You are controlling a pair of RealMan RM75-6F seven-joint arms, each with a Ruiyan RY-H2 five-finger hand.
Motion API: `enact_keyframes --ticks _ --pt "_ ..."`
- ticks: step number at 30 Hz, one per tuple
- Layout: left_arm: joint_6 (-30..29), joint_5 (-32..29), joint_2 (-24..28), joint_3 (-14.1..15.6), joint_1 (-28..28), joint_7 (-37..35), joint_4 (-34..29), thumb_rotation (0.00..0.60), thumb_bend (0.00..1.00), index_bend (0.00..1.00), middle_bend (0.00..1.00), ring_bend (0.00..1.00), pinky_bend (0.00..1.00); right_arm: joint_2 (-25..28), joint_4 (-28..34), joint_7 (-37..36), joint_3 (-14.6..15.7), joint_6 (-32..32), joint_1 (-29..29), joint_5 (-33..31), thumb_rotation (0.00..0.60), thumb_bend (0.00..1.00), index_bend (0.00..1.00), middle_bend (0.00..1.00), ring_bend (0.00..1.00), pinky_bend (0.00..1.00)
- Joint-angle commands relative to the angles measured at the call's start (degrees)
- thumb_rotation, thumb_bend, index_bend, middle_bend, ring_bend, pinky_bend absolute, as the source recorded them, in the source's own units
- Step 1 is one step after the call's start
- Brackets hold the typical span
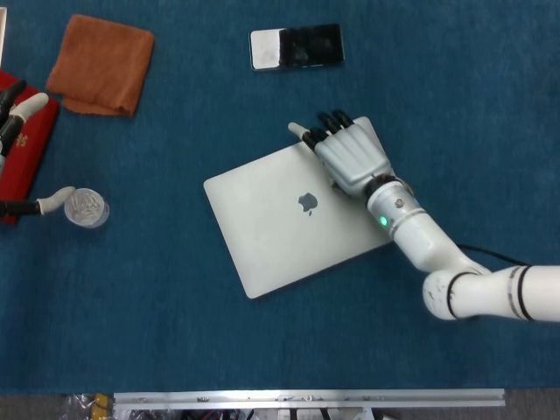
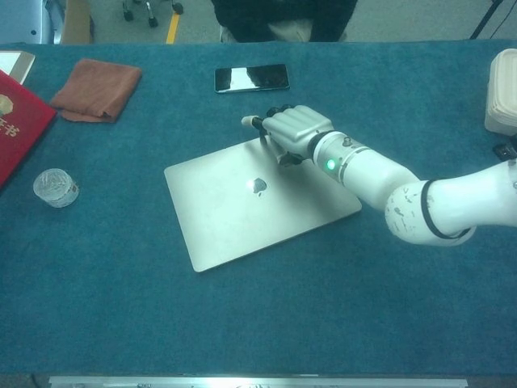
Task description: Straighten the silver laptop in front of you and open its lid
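Your right hand [image 1: 352, 156] lies palm down, fingers bent downward and close together, thumb sticking out to side. Fingers point away from you. Right wrist shows small green light. Right arm [image 1: 472, 284] comes in from right edge, bends at elbow, then reaches up toward hand.

Your left hand [image 1: 19, 157] sits at far left edge, only partly seen. Two pale fingertips show, spread well apart, curled around nothing. Chest view does not show left hand.
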State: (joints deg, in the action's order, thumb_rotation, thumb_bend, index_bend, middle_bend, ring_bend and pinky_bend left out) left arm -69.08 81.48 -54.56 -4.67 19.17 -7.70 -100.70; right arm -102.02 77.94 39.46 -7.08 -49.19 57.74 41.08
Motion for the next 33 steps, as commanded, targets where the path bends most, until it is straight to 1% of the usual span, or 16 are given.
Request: enact_keyframes --ticks 1,5,8,10,11,12,15,16,19,21,26,30,33 --pt "-0.1 0.1 0.1 0.0 -0.1 0.2 -0.2 0.359 0.14 0.1 0.0 0.0 0.0 2.1 3.2 0.4 0.7 -1.6 -1.1 0.0 0.588 0.88 0.0 0.26 0.0 0.08" --pt "-0.3 0.5 0.4 0.2 -0.1 0.6 -0.8 0.359 0.14 0.1 0.0 0.0 0.0 4.5 7.0 -0.4 0.3 -2.8 -1.8 0.2 0.583 0.88 0.0 0.26 0.0 0.08" --pt "-0.4 1.1 0.9 0.5 -0.2 0.9 -1.3 0.358 0.14 0.1 0.0 0.0 0.0 6.5 10.2 -2.2 -0.4 -3.5 -2.5 1.9 0.581 0.87 0.0 0.25 0.0 0.08" --pt "-0.4 1.9 1.4 0.9 -0.4 1.2 -1.8 0.357 0.14 0.1 0.0 0.0 0.0 8.0 12.3 -3.8 -0.8 -4.2 -3.2 3.7 0.582 0.83 0.0 0.23 0.0 0.08" --pt "-0.5 2.3 1.7 1.1 -0.4 1.3 -2.0 0.357 0.14 0.1 0.0 0.0 0.0 8.6 12.9 -4.3 -0.9 -4.5 -3.4 4.6 0.582 0.8 0.0 0.22 0.0 0.08" --pt "-0.4 2.6 1.9 1.3 -0.4 1.5 -2.3 0.371 0.14 0.1 0.0 0.0 0.0 9.2 13.6 -4.8 -1.0 -4.9 -3.7 5.5 0.582 0.75 0.0 0.21 0.0 0.08" --pt "0.2 3.9 2.9 2.4 -0.6 2.4 -3.4 0.562 0.14 0.1 0.0 0.0 0.0 11.1 15.5 -6.8 -1.3 -6.3 -4.8 8.0 0.582 0.59 0.0 0.2 0.0 0.08" --pt "0.5 4.5 3.4 2.9 -0.6 3.0 -3.9 0.597 0.14 0.1 0.0 0.0 0.0 11.9 16.1 -7.7 -1.4 -6.7 -5.3 8.9 0.581 0.56 0.0 0.19 0.0 0.08" --pt "0.5 5.7 4.1 4.0 -1.1 4.4 -4.7 0.6 0.14 0.1 0.0 0.0 0.0 13.9 17.5 -9.7 -1.4 -8.1 -6.8 11.3 0.583 0.47 0.0 0.18 0.0 0.08" --pt "0.5 6.6 4.2 4.9 -1.5 5.0 -5.3 0.6 0.14 0.08 0.0 0.0 0.0 15.2 18.4 -11.1 -1.3 -9.3 -7.8 13.1 0.584 0.43 0.0 0.17 0.0 0.08" --pt "2.0 9.2 4.3 7.4 -1.9 8.0 -6.9 0.6 0.14 0.01 0.0 0.0 0.0 17.9 19.5 -14.2 -1.4 -11.3 -10.1 16.5 0.584 0.4 0.0 0.16 0.0 0.08" --pt "2.4 9.9 3.7 8.0 -2.0 10.1 -8.0 0.597 0.14 0.0 0.0 0.0 0.0 19.1 19.9 -15.5 -1.5 -11.9 -11.0 17.7 0.584 0.39 0.0 0.16 0.0 0.08" --pt "3.7 10.5 1.5 8.8 -1.8 14.6 -10.0 0.552 0.14 0.0 0.0 0.0 0.0 20.8 20.1 -16.7 -2.1 -12.5 -11.9 18.5 0.583 0.39 0.0 0.16 0.0 0.08"
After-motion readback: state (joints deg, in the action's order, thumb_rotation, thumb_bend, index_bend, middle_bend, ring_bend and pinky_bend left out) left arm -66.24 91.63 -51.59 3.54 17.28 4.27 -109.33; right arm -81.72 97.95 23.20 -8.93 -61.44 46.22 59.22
